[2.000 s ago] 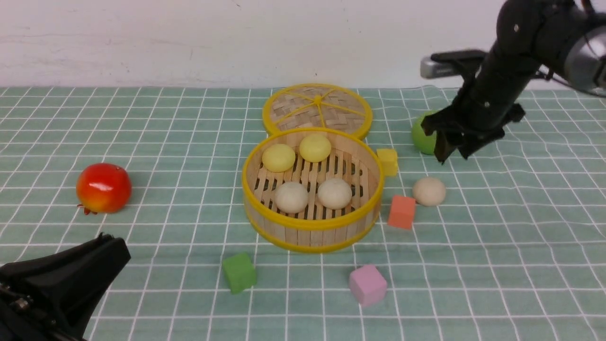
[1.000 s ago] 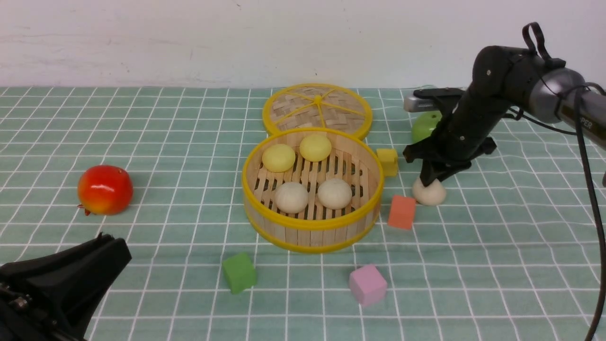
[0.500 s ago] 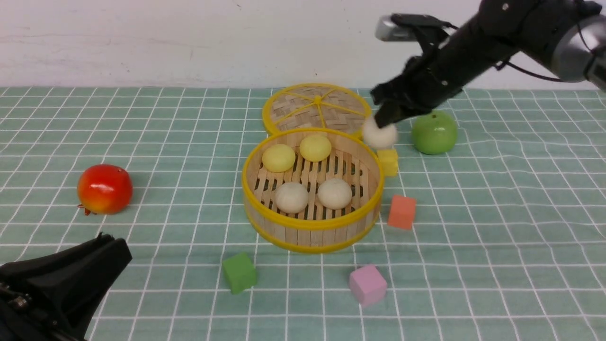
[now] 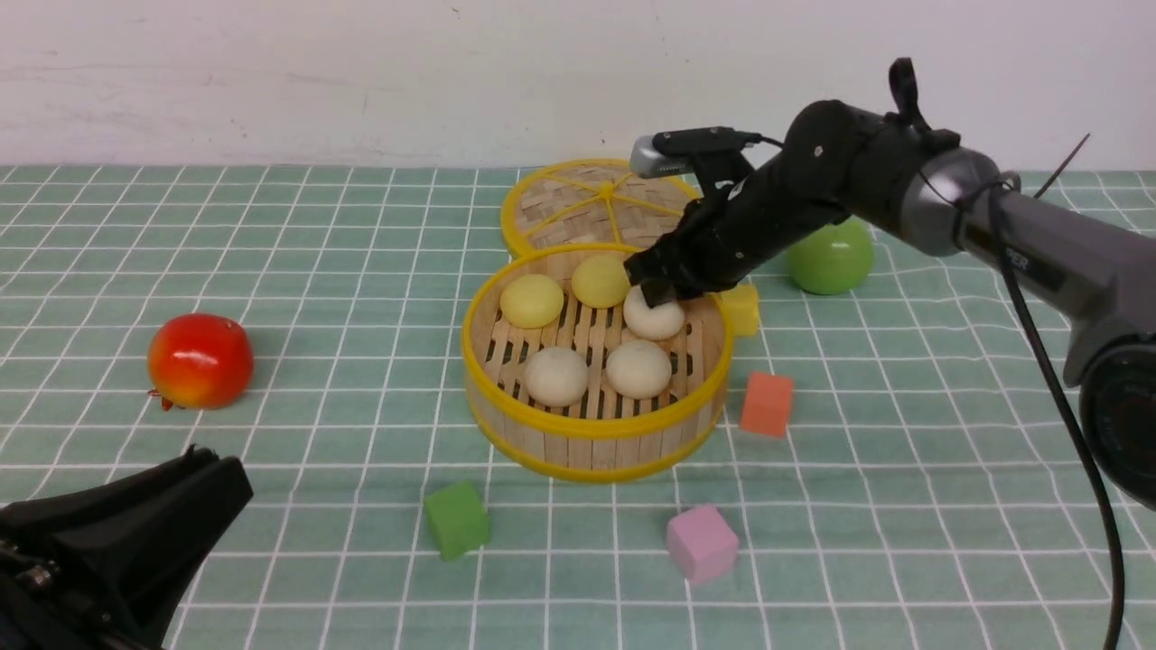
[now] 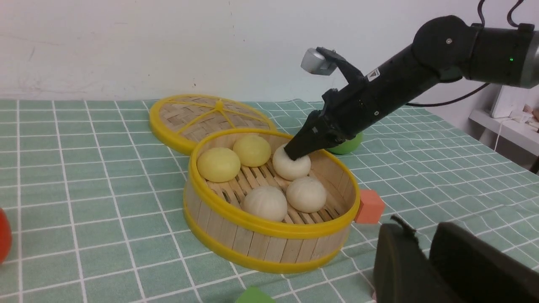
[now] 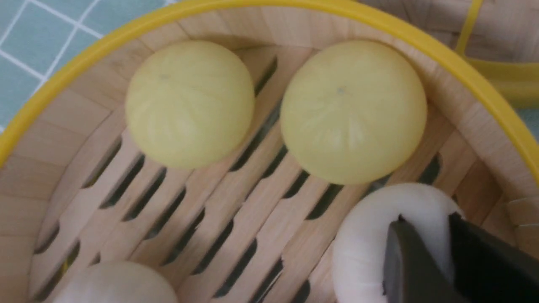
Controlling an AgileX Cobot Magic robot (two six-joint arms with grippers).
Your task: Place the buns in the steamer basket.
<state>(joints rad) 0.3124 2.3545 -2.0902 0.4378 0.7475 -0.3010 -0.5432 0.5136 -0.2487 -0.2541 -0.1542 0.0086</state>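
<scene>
Nearly done, judging by the count. No bun out on the surface (image 4: 271,271), going by the front view. Directly beneath the right gripper (image 4: 657,293): the steamer basket (image 4: 587,447), holding all five buns. Two yellow buns (image 4: 532,301) just ahead of the tips, two beige buns (image 4: 638,368) off to one side, the fifth bun (image 4: 656,318) touching the tips. Probably resting on the basket floor, going by the left wrist view. Yet to do: release and retreat. Only in the right wrist view: a thin slit between the fingers (image 6: 412,273); clamped or slack, impossible to tell. Left gripper (image 5: 426,230), well away: slightly parted, empty.
</scene>
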